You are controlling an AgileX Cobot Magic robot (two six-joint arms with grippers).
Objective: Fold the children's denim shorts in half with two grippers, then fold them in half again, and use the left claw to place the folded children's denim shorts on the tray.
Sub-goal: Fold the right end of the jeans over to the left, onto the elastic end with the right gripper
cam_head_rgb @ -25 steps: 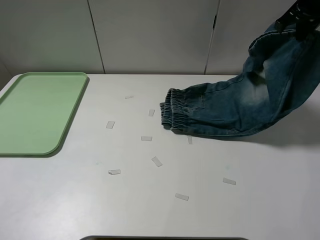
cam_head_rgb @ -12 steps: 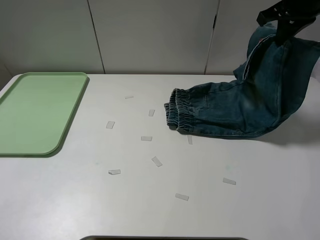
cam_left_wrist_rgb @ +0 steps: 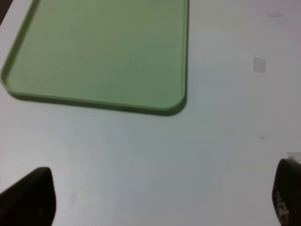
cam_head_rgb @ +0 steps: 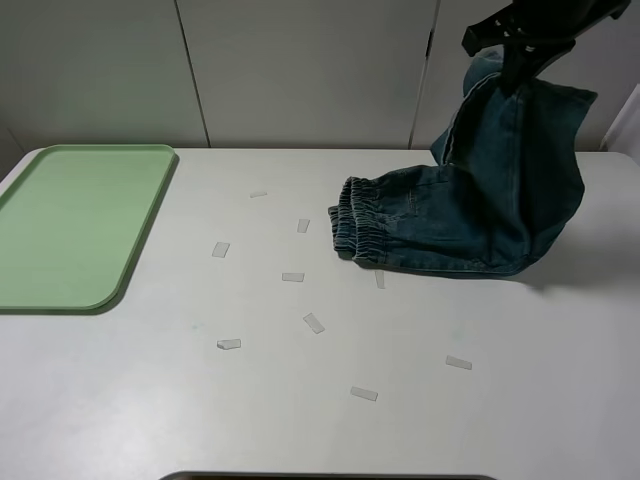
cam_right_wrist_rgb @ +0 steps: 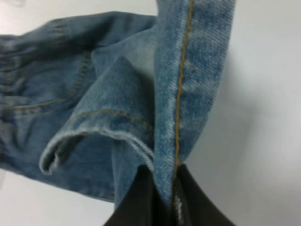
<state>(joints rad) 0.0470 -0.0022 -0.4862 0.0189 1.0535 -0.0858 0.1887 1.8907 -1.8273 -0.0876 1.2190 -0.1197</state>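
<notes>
The children's denim shorts (cam_head_rgb: 450,225) lie on the right half of the white table, with the gathered waistband (cam_head_rgb: 352,228) pointing left. Their leg end is lifted high at the back right, and my right gripper (cam_head_rgb: 515,55) is shut on it. The right wrist view shows the black fingers (cam_right_wrist_rgb: 141,202) pinching the hem along an orange-stitched seam of the shorts (cam_right_wrist_rgb: 117,94). In the left wrist view my left gripper (cam_left_wrist_rgb: 157,207) stands open over bare table, close to the pale green tray (cam_left_wrist_rgb: 99,52). That tray (cam_head_rgb: 80,225) lies at the table's left; the left gripper is outside the exterior high view.
Several small clear strips (cam_head_rgb: 314,322) are scattered over the middle of the table. White wall panels (cam_head_rgb: 300,70) stand right behind the table. A dark edge (cam_head_rgb: 330,476) shows at the table's near side.
My right gripper has carried the lifted leg end leftward, over the rest of the shorts. The hanging denim now stands steeper. The left gripper has stayed open.
</notes>
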